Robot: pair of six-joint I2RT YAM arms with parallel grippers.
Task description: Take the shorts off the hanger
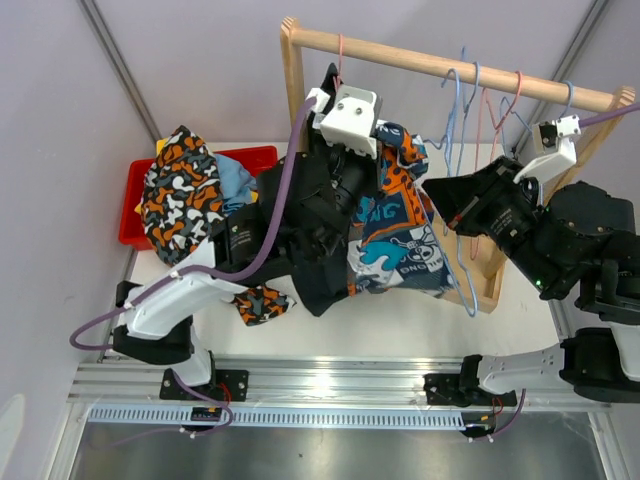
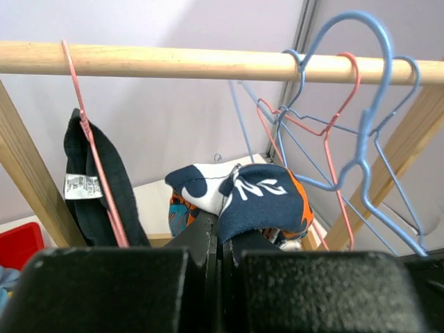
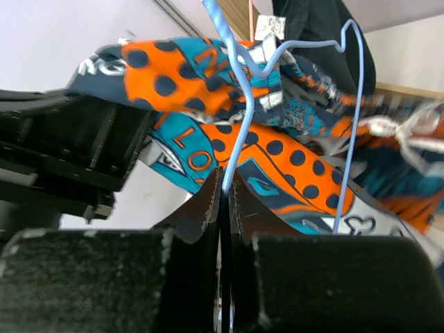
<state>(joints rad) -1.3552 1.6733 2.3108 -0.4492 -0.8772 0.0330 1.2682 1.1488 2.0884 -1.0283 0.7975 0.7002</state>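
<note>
Left gripper (image 2: 222,239): we see it clenched on a navy fold of the dotted shorts (image 2: 267,198), white letters showing on the cloth; the pinch sits just below the wooden rod (image 2: 173,61).
Right gripper (image 3: 223,186): pressed closed on the wire of a blue hanger (image 3: 234,139); the wire rises out of the fingertips and crosses the orange, teal and navy cloth.
Dotted shorts: draped on that blue hanger, between the two arms in the overhead view; the cloth hangs in front of the rack, above the table (image 1: 420,310); we cannot tell how it is looped over the wire.
Black shorts (image 2: 97,187): hanging from a pink hanger (image 2: 88,135) at the left end of the rod, just beside the rack's wooden upright; the white label faces the left wrist camera.
Other hangers (image 2: 364,149): blue and pink wires bunched together on the right half of the rod, near the far upright.
Red bin (image 1: 255,155): on the table left of the rack, well apart from the dotted shorts; the camouflage shorts (image 1: 180,195) lie heaped over its near side; the blue shorts (image 1: 237,180) lie just beside them; we make out an edge of the yellow shorts (image 1: 163,148) at the far corner.
</note>
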